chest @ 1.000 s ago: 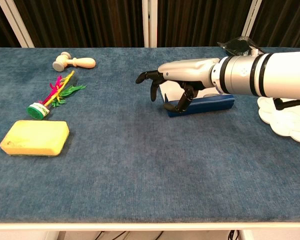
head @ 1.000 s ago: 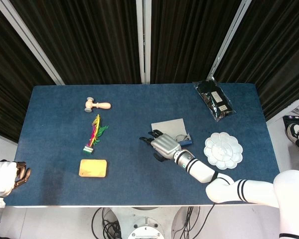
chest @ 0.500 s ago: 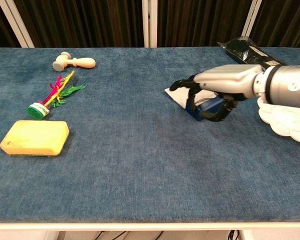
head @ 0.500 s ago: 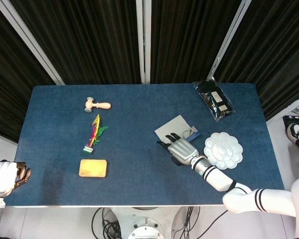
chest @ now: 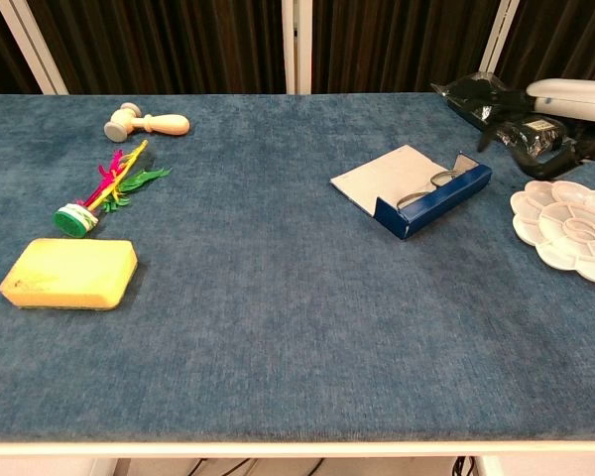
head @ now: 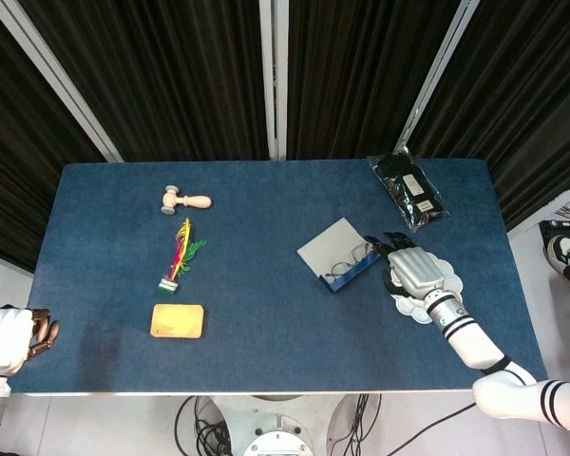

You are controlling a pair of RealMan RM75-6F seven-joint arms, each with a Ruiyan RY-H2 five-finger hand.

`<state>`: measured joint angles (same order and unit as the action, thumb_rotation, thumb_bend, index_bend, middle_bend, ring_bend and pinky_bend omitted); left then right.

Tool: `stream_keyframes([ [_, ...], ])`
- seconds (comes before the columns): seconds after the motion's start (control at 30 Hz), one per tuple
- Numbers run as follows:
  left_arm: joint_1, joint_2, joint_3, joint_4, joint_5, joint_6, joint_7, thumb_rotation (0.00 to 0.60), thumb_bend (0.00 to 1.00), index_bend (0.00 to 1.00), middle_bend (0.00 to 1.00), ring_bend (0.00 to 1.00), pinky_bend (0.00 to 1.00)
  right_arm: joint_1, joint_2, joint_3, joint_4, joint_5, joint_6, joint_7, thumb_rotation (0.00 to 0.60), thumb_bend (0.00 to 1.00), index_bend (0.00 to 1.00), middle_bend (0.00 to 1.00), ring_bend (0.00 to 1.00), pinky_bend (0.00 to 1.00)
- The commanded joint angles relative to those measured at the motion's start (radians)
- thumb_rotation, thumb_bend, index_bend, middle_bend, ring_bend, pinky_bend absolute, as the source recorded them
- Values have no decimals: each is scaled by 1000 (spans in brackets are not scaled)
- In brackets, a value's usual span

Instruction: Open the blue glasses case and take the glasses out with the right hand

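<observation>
**Spotter:** What do you have from the head camera?

**Operator:** I see the blue glasses case [head: 339, 257] lying open on the bench [head: 104, 285], lid flat, glasses [head: 350, 257] inside the tray. My right robot hand [head: 413, 272] hangs over the white paint palette [head: 435, 306], just beside the case's right end, fingers loosely spread and holding nothing. The left robot hand [head: 40, 332] sits off the bench's near left corner, fingers curled in, empty.

**Spotter:** And the chest camera?

**Operator:** The case [chest: 416, 188] shows its blue wall toward me, with the glasses [chest: 431, 187] tucked behind it. Only the right robot hand's dark fingers [chest: 511, 131] and pale back show at the frame's edge, clear of the case.

**Spotter:** What worries you?

**Operator:** The case looks light and unanchored. I judge that if my fingers catch its wall going in, it slides or tips. The thin frames could also slip from a shallow pinch, or I could nudge the palette.
</observation>
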<state>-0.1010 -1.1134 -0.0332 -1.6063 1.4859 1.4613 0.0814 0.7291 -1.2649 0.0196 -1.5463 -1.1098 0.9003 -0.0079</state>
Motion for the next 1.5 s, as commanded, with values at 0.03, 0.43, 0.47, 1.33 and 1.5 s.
stream_keyframes([
  [0.03, 0, 0, 0, -1, -1, 0, 1, 600, 387, 857, 998, 852, 661, -3, -16, 16, 78, 69, -91, 26, 600, 724, 0, 258, 0, 0],
  [0.43, 0, -1, -1, 0, -1, 1, 2, 600, 387, 857, 998, 852, 661, 32, -114, 76, 265, 120, -229, 63, 600, 761, 0, 257, 0, 0],
  [0.47, 0, -1, -1, 0, -2, 0, 2, 600, 386, 857, 998, 852, 661, 37, -120, 79, 275, 123, -238, 62, 600, 761, 0, 257, 0, 0],
  [1.33, -2, 1, -1, 6, 0, -4, -14, 600, 387, 857, 998, 852, 660, 251, -263, 192, 234, 69, -329, -34, 600, 762, 0, 258, 0, 0],
  [1.5, -2, 0, 0, 7, 1, -3, -13, 600, 387, 857, 998, 852, 661, 209, -228, 165, 121, -24, -235, -47, 600, 505, 0, 244, 0, 0],
])
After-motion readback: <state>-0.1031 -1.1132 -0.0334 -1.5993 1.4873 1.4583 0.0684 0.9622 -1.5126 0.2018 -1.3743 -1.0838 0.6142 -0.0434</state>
